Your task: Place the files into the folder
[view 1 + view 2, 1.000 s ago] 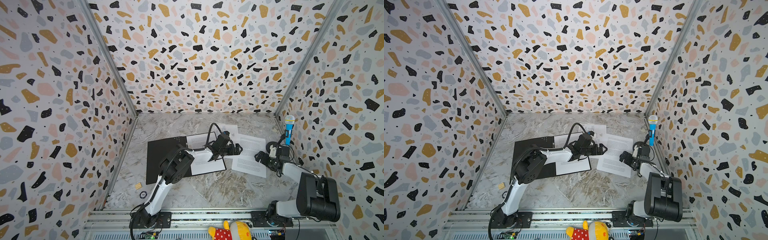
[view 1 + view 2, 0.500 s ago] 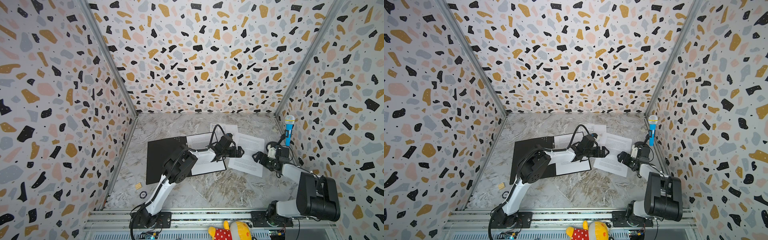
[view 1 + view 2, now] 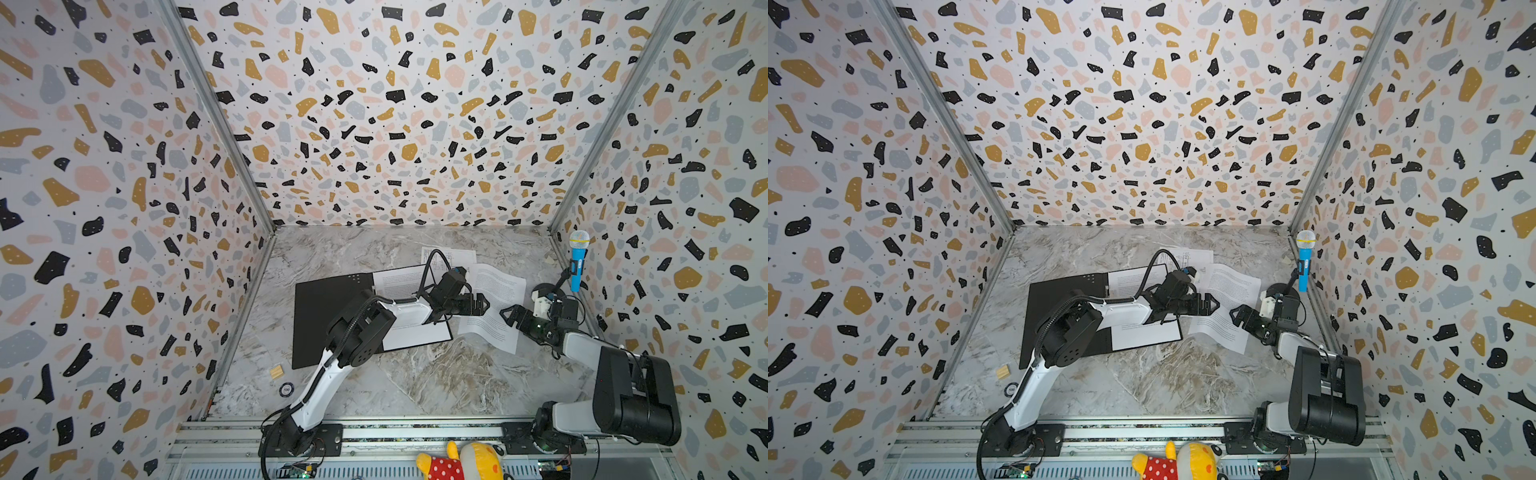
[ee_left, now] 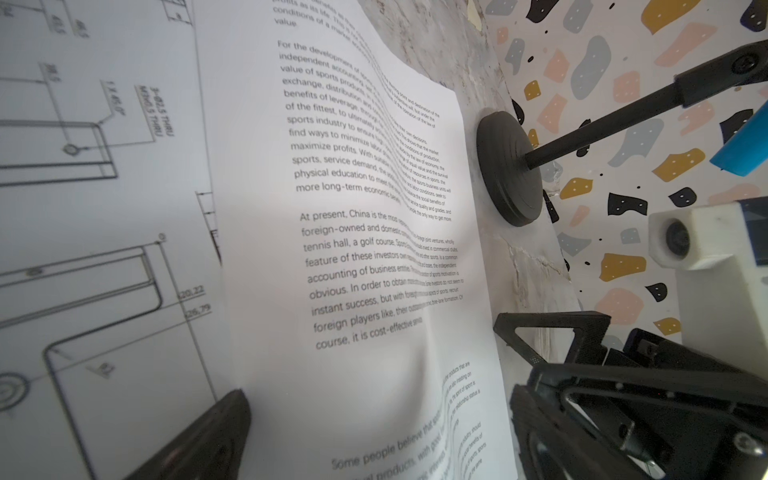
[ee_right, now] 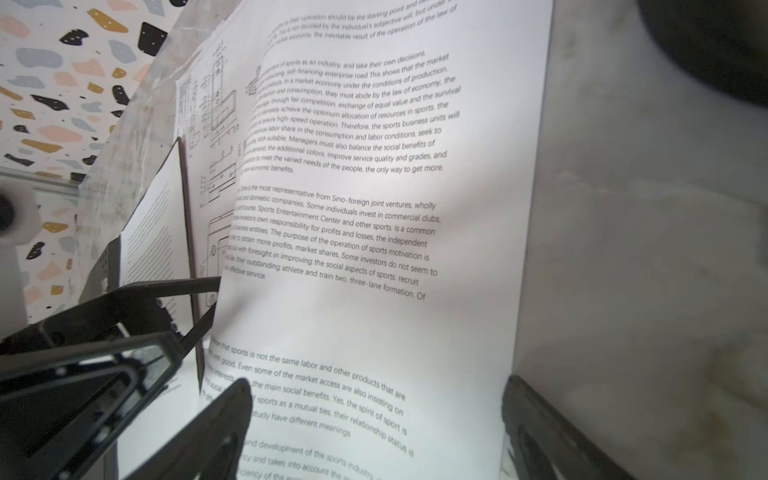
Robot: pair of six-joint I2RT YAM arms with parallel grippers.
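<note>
White paper, light, limp and slippery: the loose text sheet (image 3: pixel 496 326) lies on the table (image 3: pixel 415 382) at 3 o'clock of the open folder (image 3: pixel 320 316), which already carries one printed sheet (image 3: pixel 415 337), and we judge it will buckle rather than slide, so we would pinch a raised edge, not the flat middle. The left gripper (image 3: pixel 482 303) and right gripper (image 3: pixel 509 316) both stand spread, holding nothing. Since a second ago they have closed in from 9 and 3 o'clock, and the sheet has bowed and crept toward the folder.
</note>
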